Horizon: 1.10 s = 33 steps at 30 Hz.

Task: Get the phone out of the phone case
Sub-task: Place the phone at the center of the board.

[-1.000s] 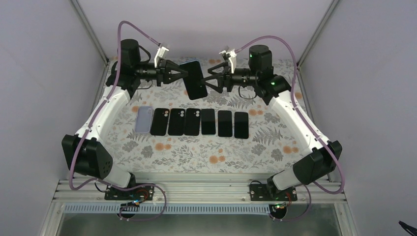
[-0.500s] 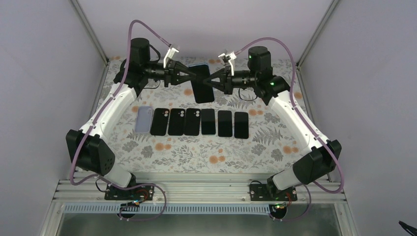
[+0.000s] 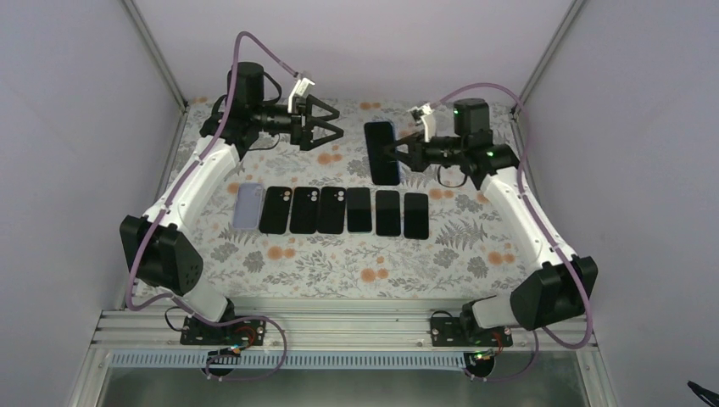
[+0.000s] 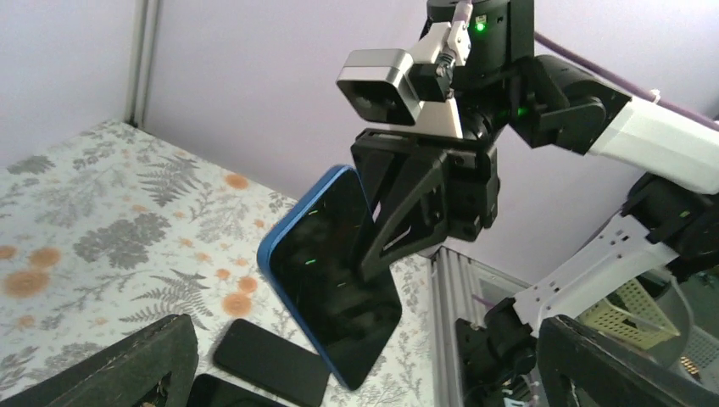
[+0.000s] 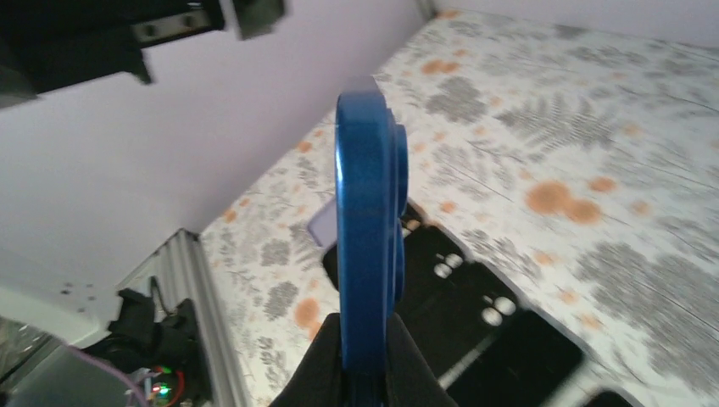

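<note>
Right now my right gripper (image 3: 400,153) is clenched on the bare blue phone (image 5: 366,212), holding it upright above the row of phones (image 3: 332,210). My left gripper (image 3: 337,129) hangs spread wide, apart from it.

The light is soft and even, with weak shadows. The top view is sharp; in the right wrist view the table (image 5: 551,127) is blurred. Small green reflections lie on the phone (image 4: 339,280) screen.

Open air separates the left claw (image 3: 337,123) from the held phone (image 3: 382,153); a row of phones (image 3: 332,210) lies below.
</note>
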Available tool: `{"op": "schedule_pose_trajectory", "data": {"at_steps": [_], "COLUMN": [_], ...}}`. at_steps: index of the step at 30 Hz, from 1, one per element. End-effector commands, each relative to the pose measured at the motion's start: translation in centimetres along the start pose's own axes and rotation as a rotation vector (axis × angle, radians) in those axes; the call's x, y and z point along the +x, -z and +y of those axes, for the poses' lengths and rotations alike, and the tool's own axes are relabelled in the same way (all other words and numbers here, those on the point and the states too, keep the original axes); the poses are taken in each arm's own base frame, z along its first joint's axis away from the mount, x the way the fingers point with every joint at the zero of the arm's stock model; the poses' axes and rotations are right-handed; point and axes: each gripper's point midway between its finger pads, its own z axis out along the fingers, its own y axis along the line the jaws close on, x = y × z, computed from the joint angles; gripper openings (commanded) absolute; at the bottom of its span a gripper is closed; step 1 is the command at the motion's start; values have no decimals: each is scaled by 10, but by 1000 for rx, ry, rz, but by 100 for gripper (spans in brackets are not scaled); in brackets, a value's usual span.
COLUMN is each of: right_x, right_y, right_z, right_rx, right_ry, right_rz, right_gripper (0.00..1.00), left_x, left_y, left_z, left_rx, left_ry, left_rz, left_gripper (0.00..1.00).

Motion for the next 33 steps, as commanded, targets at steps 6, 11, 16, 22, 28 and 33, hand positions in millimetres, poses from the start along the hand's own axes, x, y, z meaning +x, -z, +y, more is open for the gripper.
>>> {"op": "schedule_pose_trajectory", "data": {"at_steps": [6, 11, 16, 22, 28, 33], "right_x": [45, 84, 116, 171, 223, 236], "right_y": [53, 80, 108, 121, 118, 110], "right_z": [-81, -124, -157, -185, -208, -214], "right_rx": [248, 348, 406, 379, 312, 275], "right_ry": [-122, -245, -348, -511, -690, -743], "right_rz": [80, 149, 181, 228, 242, 235], "right_gripper": [4, 4, 4, 4, 4, 4], "left_x": [-2, 3, 6, 7, 10, 11], "left_y": [0, -1, -2, -3, -4, -5], "left_z": [6, 9, 13, 16, 20, 22], "left_rx": [-55, -53, -57, -57, -59, -61], "left_ry": [-32, -18, -5, 0, 14, 22], "left_rz": [6, 9, 11, 13, 12, 12], "left_gripper": [100, 100, 100, 100, 100, 100]}}
